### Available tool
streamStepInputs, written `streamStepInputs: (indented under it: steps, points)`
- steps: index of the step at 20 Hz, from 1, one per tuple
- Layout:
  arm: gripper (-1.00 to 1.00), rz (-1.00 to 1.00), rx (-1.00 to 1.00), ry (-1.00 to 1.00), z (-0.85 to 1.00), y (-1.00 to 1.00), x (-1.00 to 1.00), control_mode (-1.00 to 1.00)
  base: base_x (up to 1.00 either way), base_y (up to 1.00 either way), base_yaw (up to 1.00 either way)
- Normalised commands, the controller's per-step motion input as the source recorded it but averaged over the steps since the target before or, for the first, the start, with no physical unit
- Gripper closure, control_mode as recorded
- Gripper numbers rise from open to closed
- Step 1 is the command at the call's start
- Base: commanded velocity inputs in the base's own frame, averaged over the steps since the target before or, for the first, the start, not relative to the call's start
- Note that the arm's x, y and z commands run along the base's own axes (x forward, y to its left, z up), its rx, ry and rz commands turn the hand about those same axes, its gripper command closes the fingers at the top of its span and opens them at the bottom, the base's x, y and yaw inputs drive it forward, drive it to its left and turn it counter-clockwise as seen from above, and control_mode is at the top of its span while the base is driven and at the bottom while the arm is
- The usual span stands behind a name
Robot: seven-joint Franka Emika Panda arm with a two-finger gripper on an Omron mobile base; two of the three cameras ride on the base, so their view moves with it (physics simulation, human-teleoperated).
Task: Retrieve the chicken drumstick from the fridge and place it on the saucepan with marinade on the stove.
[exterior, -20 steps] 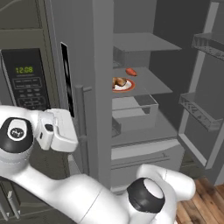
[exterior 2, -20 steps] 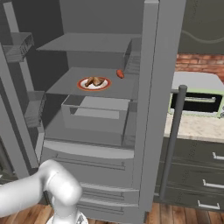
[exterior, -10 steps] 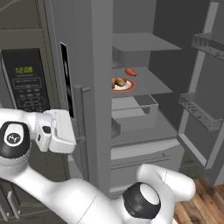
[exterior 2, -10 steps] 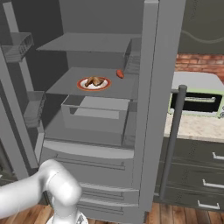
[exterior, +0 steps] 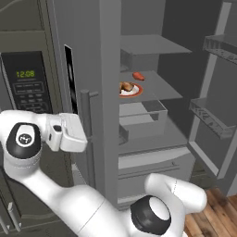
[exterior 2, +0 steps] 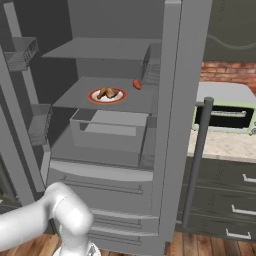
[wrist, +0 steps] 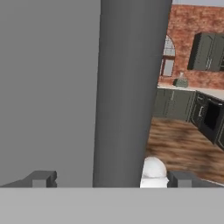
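While fridge [exterior 2: 172,100] stands open, chicken drumstick [exterior 2: 108,93] lies on plate [exterior 2: 95,98].

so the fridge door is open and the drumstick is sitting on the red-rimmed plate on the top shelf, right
Not quite. The fridge door is open and the drumstick is on the red-rimmed plate, but the plate sits on the middle shelf, not the top one. The right base view shows another shelf above it.
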Motion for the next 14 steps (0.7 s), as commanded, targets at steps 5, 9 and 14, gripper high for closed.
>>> streamStepInputs:
  steps: [5,9,14]
  points:
    - [-1.0,0.0,-0.04,0.0,-0.01,0.11,-0.16,-1.0,0.0,0.0,0.0]
    - [-1.0,0.0,-0.04,0.0,0.0,0.24,-0.46,-1.0,0.0,0.0,0.0]
    - [-1.0,0.0,-0.05,0.04,0.0,0.12,-0.05,-1.0,0.0,0.0,0.0]
